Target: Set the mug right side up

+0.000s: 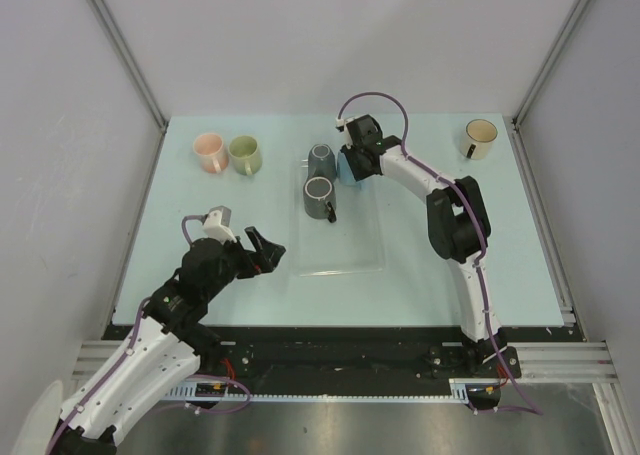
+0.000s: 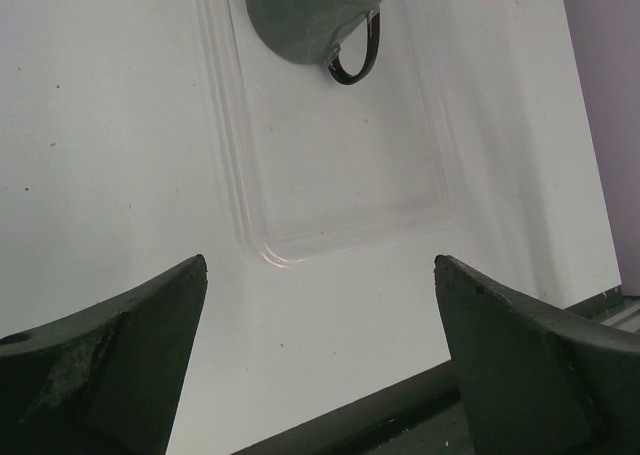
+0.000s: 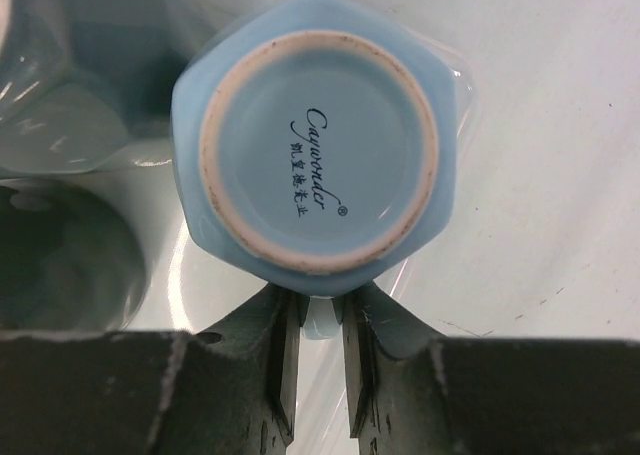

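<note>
A light blue mug (image 3: 318, 145) shows its base with printed lettering to the right wrist camera, so it is upside down or tipped. It sits at the far right corner of a clear plastic tray (image 1: 345, 250). In the top view only a sliver of the blue mug (image 1: 345, 171) shows beside my right gripper (image 1: 356, 161). My right gripper (image 3: 320, 315) is shut on the mug's handle (image 3: 322, 323), one finger on each side. My left gripper (image 1: 266, 251) is open and empty, above the table left of the tray's near corner; it also shows in the left wrist view (image 2: 320, 270).
Two grey mugs (image 1: 321, 160) (image 1: 319, 196) stand upside down in the tray just left of the blue mug; the nearer grey mug (image 2: 315, 15) shows in the left wrist view. A pink mug (image 1: 209, 152) and a green mug (image 1: 245, 155) stand far left, a cream mug (image 1: 480, 138) far right.
</note>
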You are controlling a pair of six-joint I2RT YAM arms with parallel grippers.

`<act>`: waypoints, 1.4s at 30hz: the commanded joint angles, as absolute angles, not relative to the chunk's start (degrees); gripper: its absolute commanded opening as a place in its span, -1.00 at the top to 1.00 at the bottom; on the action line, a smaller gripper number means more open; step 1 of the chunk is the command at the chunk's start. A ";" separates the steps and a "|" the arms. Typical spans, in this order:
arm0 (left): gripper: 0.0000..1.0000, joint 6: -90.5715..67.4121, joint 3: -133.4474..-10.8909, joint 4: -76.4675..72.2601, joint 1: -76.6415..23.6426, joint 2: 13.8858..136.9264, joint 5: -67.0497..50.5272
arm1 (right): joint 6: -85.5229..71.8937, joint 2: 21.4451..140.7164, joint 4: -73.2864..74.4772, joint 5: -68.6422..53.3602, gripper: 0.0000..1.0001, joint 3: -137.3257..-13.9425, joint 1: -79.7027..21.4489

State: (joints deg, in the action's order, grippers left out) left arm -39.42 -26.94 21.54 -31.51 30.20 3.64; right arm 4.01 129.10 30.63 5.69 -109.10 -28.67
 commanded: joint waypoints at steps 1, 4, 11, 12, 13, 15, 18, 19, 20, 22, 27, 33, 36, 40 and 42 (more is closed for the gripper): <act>-0.98 -38.76 -26.54 19.95 -31.64 29.44 2.37 | 2.82 127.97 30.67 7.64 1.00 -111.88 -29.09; -0.98 -38.85 -26.46 19.95 -31.64 29.18 2.20 | 1.41 127.62 31.46 9.40 1.00 -112.06 -29.35; -0.97 -39.29 -26.46 19.95 -31.64 28.21 1.58 | -2.46 122.28 30.15 12.30 1.00 -108.55 -29.62; -0.97 -39.46 -26.37 19.95 -31.64 28.04 1.50 | -2.81 121.39 29.45 12.48 1.00 -106.80 -29.71; -0.97 -39.64 -26.28 19.95 -31.64 27.60 1.32 | -3.07 120.42 29.18 12.39 1.00 -105.92 -29.79; -0.97 -39.99 -26.19 19.69 -31.64 27.60 0.79 | -3.95 117.96 29.18 13.09 1.00 -103.90 -30.06; -0.97 -40.52 -26.02 19.34 -31.64 27.33 0.44 | -4.66 114.54 29.18 14.15 1.00 -101.61 -30.93; -0.97 -40.69 -25.75 19.25 -31.64 27.33 0.44 | -4.83 113.74 29.18 14.59 1.00 -99.77 -31.29; -0.97 -40.95 -25.75 19.07 -31.73 27.25 0.44 | -5.01 112.86 29.01 15.72 1.00 -99.06 -31.64; -0.96 -41.13 -25.66 18.46 -31.64 27.42 0.44 | -6.50 110.05 29.09 16.35 1.00 -96.70 -32.17; -0.96 -42.36 -26.01 15.04 -31.64 28.12 -2.10 | -12.03 101.97 27.70 13.19 1.00 -90.98 -31.82; -0.96 -45.35 -25.23 4.68 -31.64 29.53 -8.60 | -21.61 85.36 19.72 -1.91 1.00 -78.00 -30.94; -1.00 -48.33 -23.82 -5.42 -31.73 31.02 -14.92 | -27.23 77.19 10.95 -12.10 1.00 -70.00 -30.32; -0.99 -53.95 -21.19 -19.83 -31.82 34.62 -21.43 | -36.01 69.45 -1.72 -25.01 1.00 -61.30 -30.23; -0.99 -57.64 -20.04 -30.72 -32.08 36.99 -24.85 | -42.67 65.59 -11.88 -28.64 1.00 -57.41 -30.41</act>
